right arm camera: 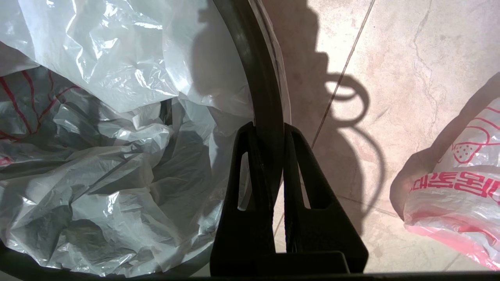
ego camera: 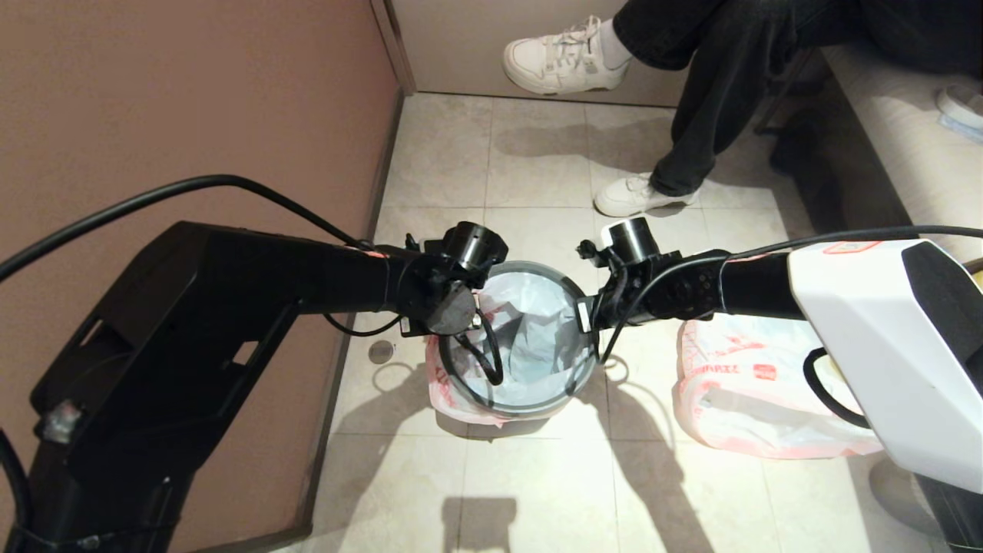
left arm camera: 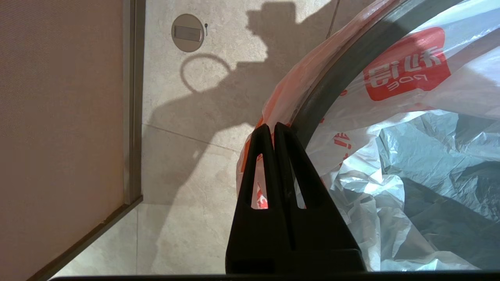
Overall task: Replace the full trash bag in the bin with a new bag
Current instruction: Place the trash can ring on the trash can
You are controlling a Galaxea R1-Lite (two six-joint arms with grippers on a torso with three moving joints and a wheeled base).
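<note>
The bin [ego camera: 530, 399] stands on the floor, lined with the new bag [ego camera: 530, 330]. The left pincer [left arm camera: 273, 127] is closed at its hem; the right pincer [right arm camera: 269, 130] clamps the grey ring [right arm camera: 258, 78]. The full trash bag [ego camera: 760, 392] lies beside the bin.

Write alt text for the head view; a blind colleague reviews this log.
Two robot arms flank a round bin lined with the new bag, the left gripper and right gripper at opposite rims. The full trash bag lies on the tiled floor beside it.

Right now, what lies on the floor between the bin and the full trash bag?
Bare tile with shadows, seen in the head view, between the bin and the full trash bag. The right gripper clamps the bin's rim above it.
</note>
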